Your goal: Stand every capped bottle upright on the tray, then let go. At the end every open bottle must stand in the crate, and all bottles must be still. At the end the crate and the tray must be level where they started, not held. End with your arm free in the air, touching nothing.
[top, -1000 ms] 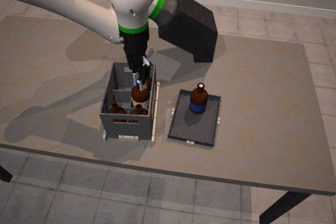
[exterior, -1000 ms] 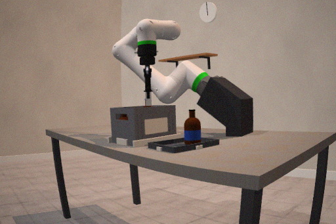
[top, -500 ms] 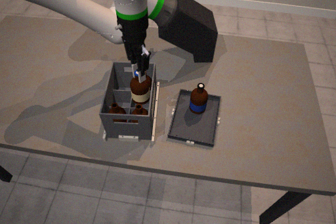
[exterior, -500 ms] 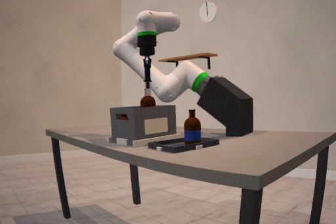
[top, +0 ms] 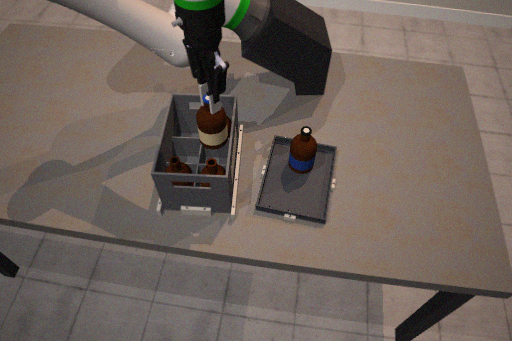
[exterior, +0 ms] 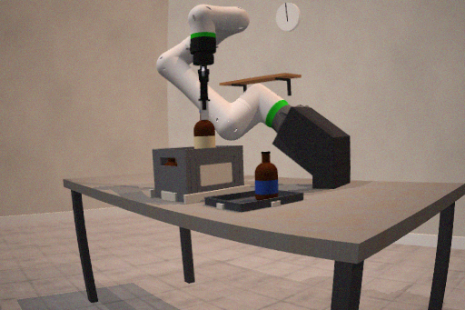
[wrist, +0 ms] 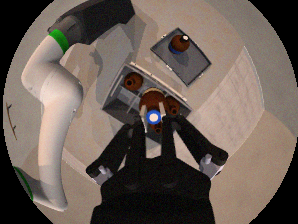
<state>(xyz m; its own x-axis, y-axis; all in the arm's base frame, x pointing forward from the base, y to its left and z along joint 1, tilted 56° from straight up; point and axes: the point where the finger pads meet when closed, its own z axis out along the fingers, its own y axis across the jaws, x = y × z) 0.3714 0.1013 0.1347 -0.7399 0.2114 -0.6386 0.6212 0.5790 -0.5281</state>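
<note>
My gripper [top: 211,98] is shut on the neck of a brown bottle with a cream label and a blue cap [top: 213,127]. It holds the bottle upright, with the bottle's base just below the rim of the grey crate [top: 196,157]. The held bottle also shows in the exterior view [exterior: 204,134] and in the wrist view [wrist: 153,106]. Two open brown bottles [top: 175,166] [top: 212,166] stand in the crate's front cells. A capped brown bottle with a blue label [top: 302,150] stands upright on the dark tray [top: 297,179] to the right of the crate.
The arm's dark base block [top: 287,39] stands behind the crate and tray. The crate has inner dividers. A wall shelf [exterior: 260,79] hangs behind the arm.
</note>
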